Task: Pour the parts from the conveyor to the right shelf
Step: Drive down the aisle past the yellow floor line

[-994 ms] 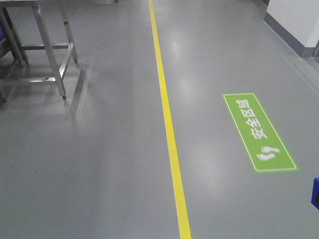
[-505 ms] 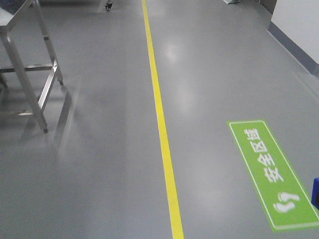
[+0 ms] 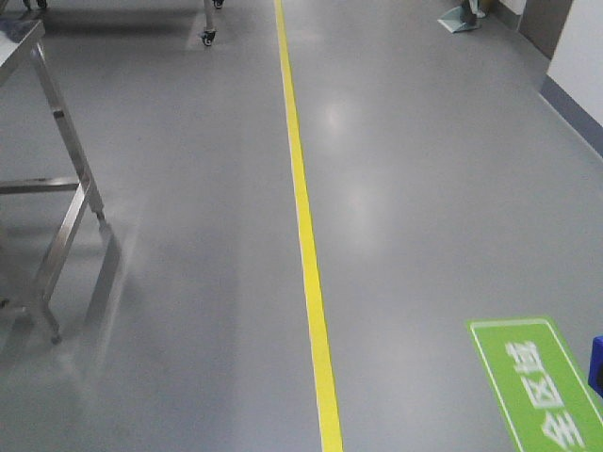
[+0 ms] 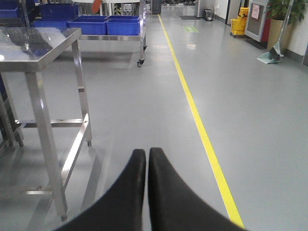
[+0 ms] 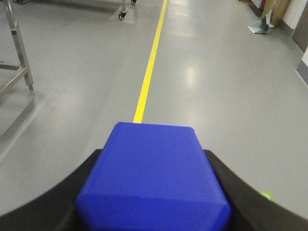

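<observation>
The glossy grey floor (image 3: pixel 170 282) fills every view, and neither the conveyor nor any roller rail shows. A bare steel-legged table (image 4: pixel 38 43) stands along the floor's left side, close to the robot. Far ahead of it, by the floor's far left edge, a wheeled steel rack (image 4: pixel 140 45) carries large blue bins (image 4: pixel 122 25). It may be the shelf meant for the part, though at this range that cannot be confirmed. A yellow line (image 3: pixel 306 254) runs straight up the floor, with a green floor sign (image 3: pixel 532 386) to its right, near the front edge.

The left gripper (image 4: pixel 147 156) is empty, with its two dark fingers pressed together, and it points up the aisle. The right gripper (image 5: pixel 154 192) is clamped on the blue block (image 5: pixel 151 159), which fills the gap between its fingers. Only two flat faces of the block show, so its stud is hidden. The block looks roughly cubic, with no long axis to steer by.

The part therefore rides in the right arm, above open floor just right of the yellow line. The rack lies ahead and to the left, across that line. The robot probably has to reach a bin before any pouring can start.
</observation>
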Tool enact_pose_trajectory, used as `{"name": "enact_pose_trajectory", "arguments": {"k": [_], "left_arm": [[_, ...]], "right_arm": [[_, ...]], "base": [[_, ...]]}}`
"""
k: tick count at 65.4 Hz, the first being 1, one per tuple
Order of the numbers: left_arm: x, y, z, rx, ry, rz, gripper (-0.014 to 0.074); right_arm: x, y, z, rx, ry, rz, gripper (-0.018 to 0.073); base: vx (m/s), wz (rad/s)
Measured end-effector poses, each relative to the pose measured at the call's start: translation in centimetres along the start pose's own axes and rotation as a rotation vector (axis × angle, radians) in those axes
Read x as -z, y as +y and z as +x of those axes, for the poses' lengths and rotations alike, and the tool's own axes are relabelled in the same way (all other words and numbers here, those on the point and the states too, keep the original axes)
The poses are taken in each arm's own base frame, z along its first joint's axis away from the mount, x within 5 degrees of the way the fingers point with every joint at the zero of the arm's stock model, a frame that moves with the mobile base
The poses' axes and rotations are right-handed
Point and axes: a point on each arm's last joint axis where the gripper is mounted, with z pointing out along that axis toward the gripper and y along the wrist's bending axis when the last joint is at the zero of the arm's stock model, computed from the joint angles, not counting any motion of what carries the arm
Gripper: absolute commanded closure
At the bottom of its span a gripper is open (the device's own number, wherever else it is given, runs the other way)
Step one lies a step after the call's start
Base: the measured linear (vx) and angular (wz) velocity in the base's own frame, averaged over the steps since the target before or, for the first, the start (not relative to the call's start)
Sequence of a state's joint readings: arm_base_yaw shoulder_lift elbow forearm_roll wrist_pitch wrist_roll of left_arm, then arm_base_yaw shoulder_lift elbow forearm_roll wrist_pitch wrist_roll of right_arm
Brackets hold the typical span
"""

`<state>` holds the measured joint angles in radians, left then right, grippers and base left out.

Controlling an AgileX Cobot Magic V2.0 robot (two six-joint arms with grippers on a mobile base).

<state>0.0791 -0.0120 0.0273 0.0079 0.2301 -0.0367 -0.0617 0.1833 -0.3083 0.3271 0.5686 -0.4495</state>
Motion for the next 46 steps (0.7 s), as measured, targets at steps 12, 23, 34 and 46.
{"name": "enact_pose_trajectory", "arguments": {"k": [12,23,34,46], "left_arm": [[0.00,0.00,0.00,0.000,0.000,0.000,0.0603],[0.00,0.00,0.00,0.000,0.000,0.000,0.0603],[0.00,0.00,0.00,0.000,0.000,0.000,0.0603],[0.00,0.00,0.00,0.000,0.000,0.000,0.0603]], "right_arm": [[0.00,0.00,0.01,0.000,0.001,0.000,0.0561],[0.00,0.00,0.01,0.000,0.001,0.000,0.0561],[0.00,0.00,0.01,0.000,0.001,0.000,0.0561],[0.00,0.00,0.01,0.000,0.001,0.000,0.0561]], "base": [[0.86,0.08],[0.86,0.04],[0.86,0.01],[0.87,0.00]]}}
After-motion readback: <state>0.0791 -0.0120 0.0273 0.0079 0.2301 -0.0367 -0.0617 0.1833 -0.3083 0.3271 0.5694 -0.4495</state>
